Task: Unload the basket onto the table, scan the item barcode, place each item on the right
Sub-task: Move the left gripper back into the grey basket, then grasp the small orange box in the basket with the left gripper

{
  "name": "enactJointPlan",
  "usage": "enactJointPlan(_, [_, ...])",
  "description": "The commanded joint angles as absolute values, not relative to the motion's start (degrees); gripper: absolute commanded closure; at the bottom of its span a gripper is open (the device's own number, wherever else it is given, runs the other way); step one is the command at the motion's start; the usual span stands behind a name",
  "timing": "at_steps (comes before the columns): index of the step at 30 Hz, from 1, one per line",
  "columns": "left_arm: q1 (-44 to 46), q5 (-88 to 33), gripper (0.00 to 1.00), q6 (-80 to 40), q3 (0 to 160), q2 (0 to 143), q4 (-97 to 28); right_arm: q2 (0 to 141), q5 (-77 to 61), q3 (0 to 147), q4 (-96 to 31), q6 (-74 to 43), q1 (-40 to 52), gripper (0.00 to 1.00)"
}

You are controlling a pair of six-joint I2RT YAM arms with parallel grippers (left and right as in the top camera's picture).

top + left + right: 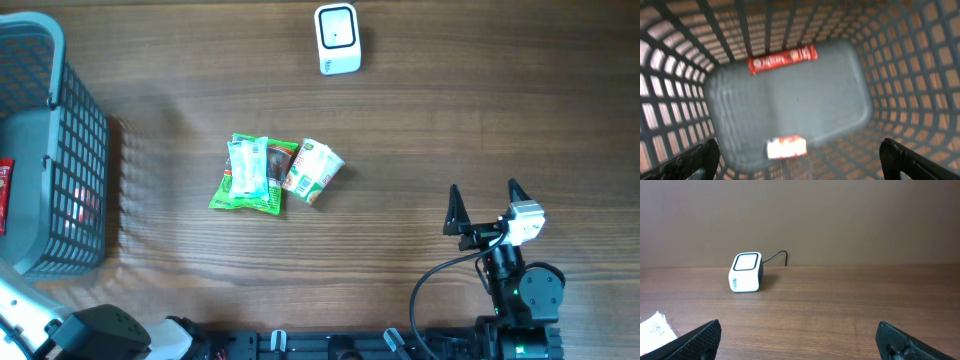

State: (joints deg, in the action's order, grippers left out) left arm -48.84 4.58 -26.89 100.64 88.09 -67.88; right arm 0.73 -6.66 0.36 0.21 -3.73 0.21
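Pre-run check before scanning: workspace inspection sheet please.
Surface: wooden table, nothing spilled.
Job's things: white scanner at far edge; green packet and white packet side by side mid-table.
Clutter: grey basket at left, holding red packet and orange-white packet.
End effectors: left end effector open, looking into basket; right end effector open, empty.
Cables: black cable by right arm; scanner lead behind it.
Surroundings: plain brown wall.

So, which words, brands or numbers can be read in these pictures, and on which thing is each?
None can be read.
Red packet: white lettering, blurred.
Pale packet: blurred.
Scanner: blue mark, too small.
Snack packs: print too small.
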Motion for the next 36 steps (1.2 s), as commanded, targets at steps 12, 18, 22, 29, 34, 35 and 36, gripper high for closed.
enactJointPlan(12, [-52.7, -9.1, 0.19, 20.6, 100.1, 88.5, -66.3, 0.4, -7.5, 0.3, 0.5, -3.1, 0.1, 0.00])
enactJointPlan(18, [-52.8, -13.1, 0.00, 37.3, 100.1, 90.7, -73.0, 0.4, -7.5, 0.3, 0.5, -3.1, 0.1, 0.00])
enactJointPlan(22, [-52.8, -16.5, 0.15, 45.2, 100.1, 95.5, -79.8, 0.4, -7.5, 0.3, 0.5, -3.1, 0.1, 0.00])
enactJointPlan(29, [-53.1, -16.7, 0.21, 50.8, 100.1, 107.5, -80.5, 0.4, -7.5, 0.3, 0.5, -3.1, 0.1, 0.00])
enactJointPlan(34, [-53.0, -16.8, 0.23, 52.5, 100.1, 111.9, -80.6, 0.4, -7.5, 0.3, 0.5, -3.1, 0.1, 0.00])
enactJointPlan(35, [-52.8, -16.8, 0.23, 52.5, 100.0, 112.6, -80.6, 0.4, -7.5, 0.3, 0.5, -3.1, 0.1, 0.00])
enactJointPlan(36, [-52.7, -16.7, 0.23, 52.8, 99.8, 113.1, -80.6, 0.4, -7.5, 0.3, 0.5, -3.1, 0.1, 0.00])
